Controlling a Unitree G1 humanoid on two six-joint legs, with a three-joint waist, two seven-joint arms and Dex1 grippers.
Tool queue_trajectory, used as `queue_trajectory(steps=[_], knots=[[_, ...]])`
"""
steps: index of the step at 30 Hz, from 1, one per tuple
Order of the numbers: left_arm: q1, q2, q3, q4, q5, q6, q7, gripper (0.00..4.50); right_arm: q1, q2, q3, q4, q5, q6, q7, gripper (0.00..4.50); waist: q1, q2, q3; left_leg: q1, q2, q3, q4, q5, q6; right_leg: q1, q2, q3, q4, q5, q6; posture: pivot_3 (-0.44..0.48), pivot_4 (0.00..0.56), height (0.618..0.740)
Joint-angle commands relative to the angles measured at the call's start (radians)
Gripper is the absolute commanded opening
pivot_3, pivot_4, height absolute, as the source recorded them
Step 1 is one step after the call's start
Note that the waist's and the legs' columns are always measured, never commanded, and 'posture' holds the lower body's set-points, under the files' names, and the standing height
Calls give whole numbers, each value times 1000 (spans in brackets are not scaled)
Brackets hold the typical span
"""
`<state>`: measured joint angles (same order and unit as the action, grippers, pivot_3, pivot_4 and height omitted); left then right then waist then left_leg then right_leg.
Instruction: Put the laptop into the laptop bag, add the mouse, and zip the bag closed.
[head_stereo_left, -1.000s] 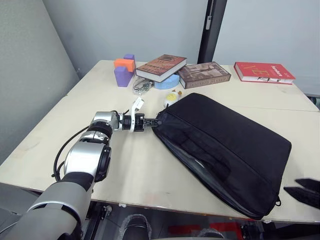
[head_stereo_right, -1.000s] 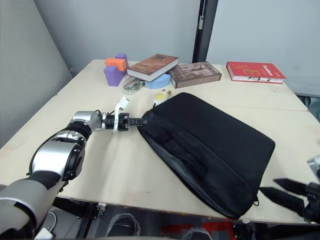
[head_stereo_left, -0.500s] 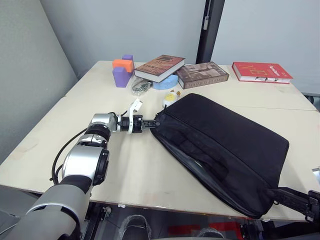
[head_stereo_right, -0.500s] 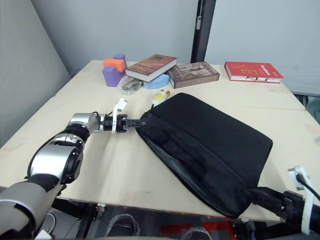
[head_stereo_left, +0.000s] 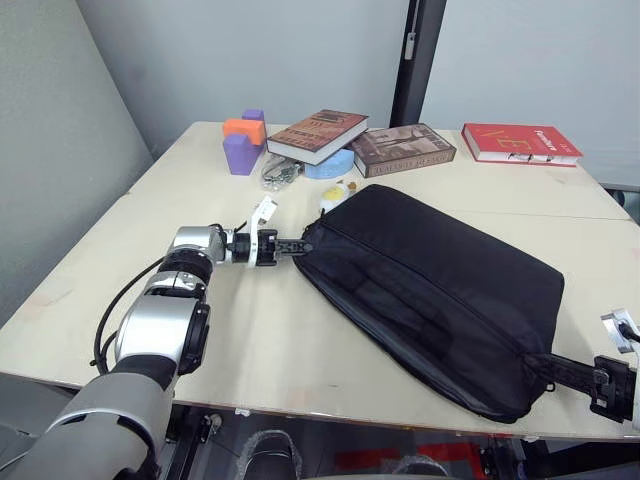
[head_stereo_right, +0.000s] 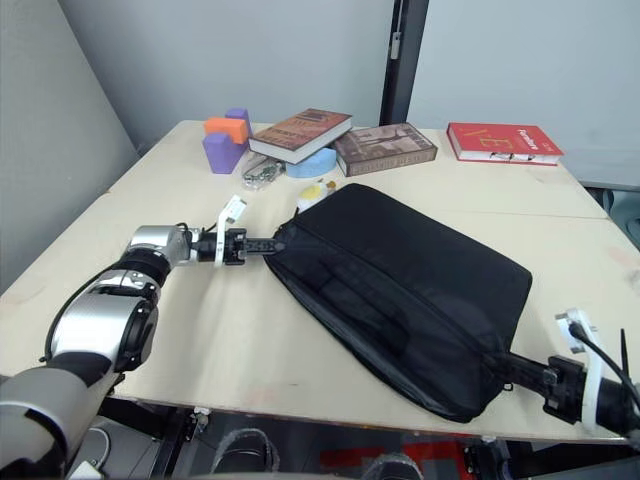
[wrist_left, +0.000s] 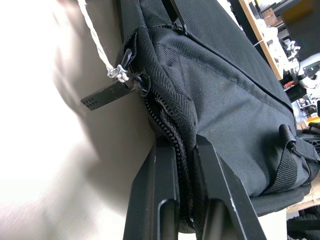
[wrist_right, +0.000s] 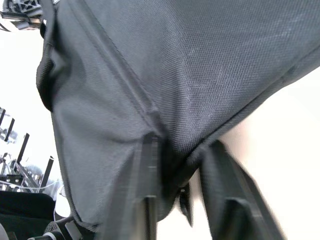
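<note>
Big pale wooden table (head_stereo_left: 300, 340) carries the large flat black fabric laptop bag (head_stereo_left: 440, 280), lying diagonally across the middle. Behind it: red hardcover book (head_stereo_left: 520, 143), two brown books (head_stereo_left: 318, 133), purple and orange foam blocks (head_stereo_left: 240, 145), all at the far edge. My left gripper (wrist_left: 184, 150) is pinched on the bag's far-left corner, fingers either side of the zipper seam. My right gripper (head_stereo_right: 520, 368) is clamped on the near-right corner at table edge. Small white-yellow obj (head_stereo_left: 335, 196) just beside the bag's far edge; can't tell what it is.
</note>
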<state>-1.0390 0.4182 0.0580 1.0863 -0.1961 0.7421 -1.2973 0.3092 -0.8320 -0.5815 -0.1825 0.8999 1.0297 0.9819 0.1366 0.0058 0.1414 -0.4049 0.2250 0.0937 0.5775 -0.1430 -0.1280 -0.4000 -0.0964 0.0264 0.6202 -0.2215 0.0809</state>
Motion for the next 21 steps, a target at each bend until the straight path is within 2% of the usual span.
queue_trajectory(steps=[1,5,10,16,21], knots=[[17,33,25,-101,-47,40,-23,0,-103,-41,40,-27,-5,-15,-14,52,-7,1,0,0,0,0,0,1,1,0,0,0,0,0,0,0,150,740],[104,71,16,-317,-100,154,-45,0,-237,-65,104,-15,-39,-31,-34,52,-14,1,1,-1,0,0,0,2,3,-1,0,0,0,0,0,0,150,740],[273,146,-29,-629,-129,186,-52,0,-432,-83,203,-15,-101,-59,-57,52,-23,1,1,-2,0,0,-2,5,4,-3,0,-1,0,0,0,0,150,740],[395,205,40,-905,-223,295,-9,0,-620,-104,372,29,-214,-77,-53,52,-18,1,2,-3,1,0,-3,6,1,-4,1,-1,-1,0,0,0,150,740],[520,258,72,-1149,-299,363,16,0,-729,-104,478,114,-310,-147,9,52,-17,1,2,-9,1,-1,-1,6,1,-8,1,-2,0,0,-1,0,150,740]])
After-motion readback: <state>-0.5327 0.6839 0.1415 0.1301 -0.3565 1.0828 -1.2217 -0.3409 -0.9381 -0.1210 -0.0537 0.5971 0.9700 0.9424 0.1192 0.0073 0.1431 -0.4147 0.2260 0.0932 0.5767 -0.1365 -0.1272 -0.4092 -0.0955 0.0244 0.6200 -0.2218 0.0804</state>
